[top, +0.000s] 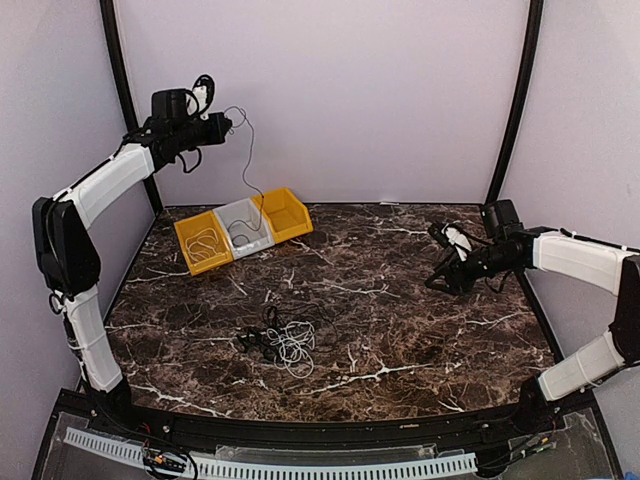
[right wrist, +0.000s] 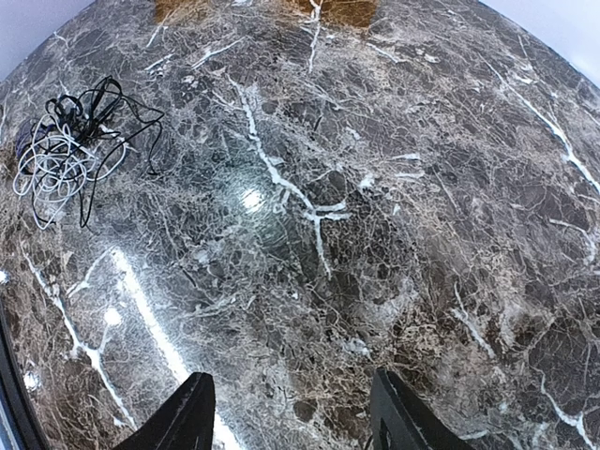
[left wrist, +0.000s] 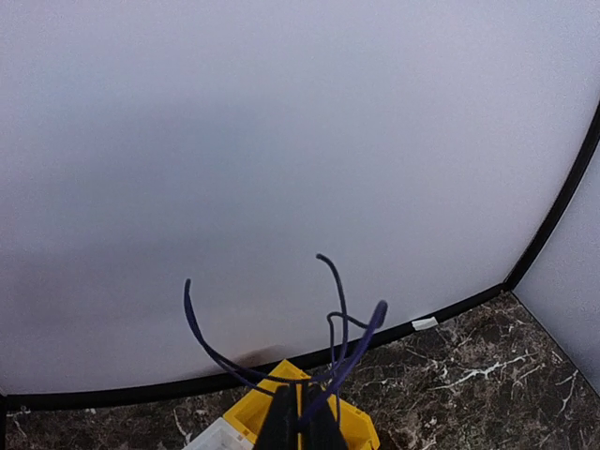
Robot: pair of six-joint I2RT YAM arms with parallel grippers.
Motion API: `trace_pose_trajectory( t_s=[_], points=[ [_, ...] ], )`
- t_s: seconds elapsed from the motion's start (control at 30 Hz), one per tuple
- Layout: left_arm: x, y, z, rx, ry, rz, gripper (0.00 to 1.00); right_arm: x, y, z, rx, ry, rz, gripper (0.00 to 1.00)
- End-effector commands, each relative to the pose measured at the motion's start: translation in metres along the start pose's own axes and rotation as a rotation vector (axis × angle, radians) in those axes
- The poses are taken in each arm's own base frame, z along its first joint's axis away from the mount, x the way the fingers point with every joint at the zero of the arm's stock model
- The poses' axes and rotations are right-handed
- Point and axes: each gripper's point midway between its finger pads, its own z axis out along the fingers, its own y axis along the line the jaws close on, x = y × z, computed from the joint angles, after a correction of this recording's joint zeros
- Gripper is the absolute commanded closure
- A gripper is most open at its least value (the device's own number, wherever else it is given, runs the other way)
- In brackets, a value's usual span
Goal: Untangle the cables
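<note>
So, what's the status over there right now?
Left gripper shut on dark blue cable, held high, tail in white bin. Right gripper open, empty. Black-and-white tangle on table, untouched. Nothing in the way.

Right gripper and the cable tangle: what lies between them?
Nothing but bare marble tabletop between right gripper and cable tangle, per right wrist view.
</note>
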Motion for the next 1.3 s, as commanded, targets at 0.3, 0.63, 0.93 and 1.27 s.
trace_pose_trajectory(
  t_s=[0.3, 0.63, 0.93, 1.27],
  points=[
    [0.098, 0.063, 0.008, -0.283, 0.186, 0.028, 1.00, 0.009, -0.004, 0.006, 0.006, 0.022, -0.013, 0.41],
    [0.098, 0.083, -0.005, -0.327, 0.178, 0.034, 1.00, 0.009, -0.004, 0.005, 0.009, 0.021, -0.023, 0.41],
    [0.173, 0.046, 0.009, -0.127, 0.294, -0.078, 1.00, 0.011, -0.003, 0.005, 0.003, 0.027, -0.021, 0.41],
    [0.238, 0.021, 0.027, -0.066, 0.410, -0.176, 1.00, 0.015, -0.004, 0.009, -0.004, 0.045, -0.015, 0.40]
  ],
)
